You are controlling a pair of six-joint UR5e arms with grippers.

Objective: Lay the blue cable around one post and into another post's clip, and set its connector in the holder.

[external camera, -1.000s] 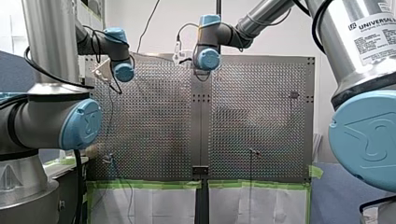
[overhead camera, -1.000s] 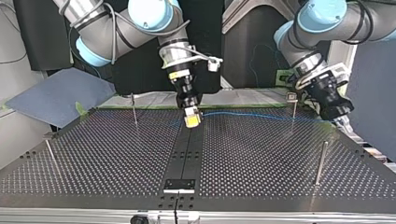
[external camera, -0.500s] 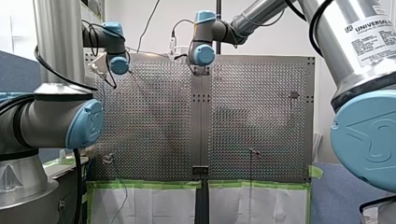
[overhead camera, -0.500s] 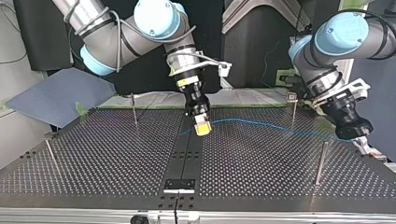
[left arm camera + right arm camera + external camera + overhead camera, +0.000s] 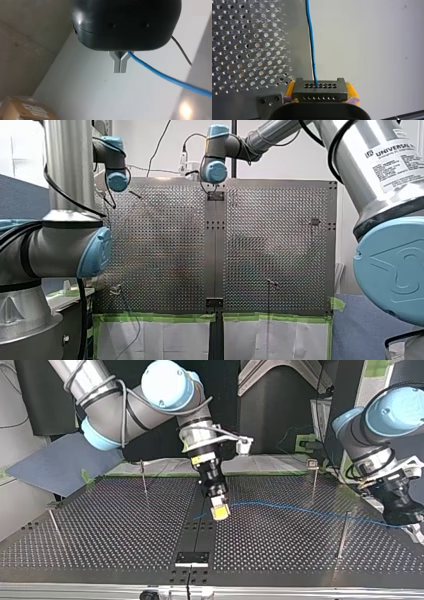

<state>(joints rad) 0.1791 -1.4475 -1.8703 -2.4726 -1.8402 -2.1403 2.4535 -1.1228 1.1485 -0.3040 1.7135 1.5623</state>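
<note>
Blue cable (image 5: 300,508) strung between your grippers
Right gripper (image 5: 220,511) clamps the connector (image 5: 320,89), left gripper (image 5: 120,67) pinches cable; extra pull may slip it.

in the top view, a far post (image 5: 143,477) and a near post (image 5: 54,527) stand by the left edge of the perforated table (image 5: 100,530), a clip post (image 5: 313,480) and a tall post (image 5: 343,535) by its right, all thin and well apart. the blue cable (image 5: 300,508) spans the right half, strung from the connector (image 5: 320,89) in my right gripper (image 5: 220,511) to my left gripper (image 5: 415,534). the left half lies open.
</note>
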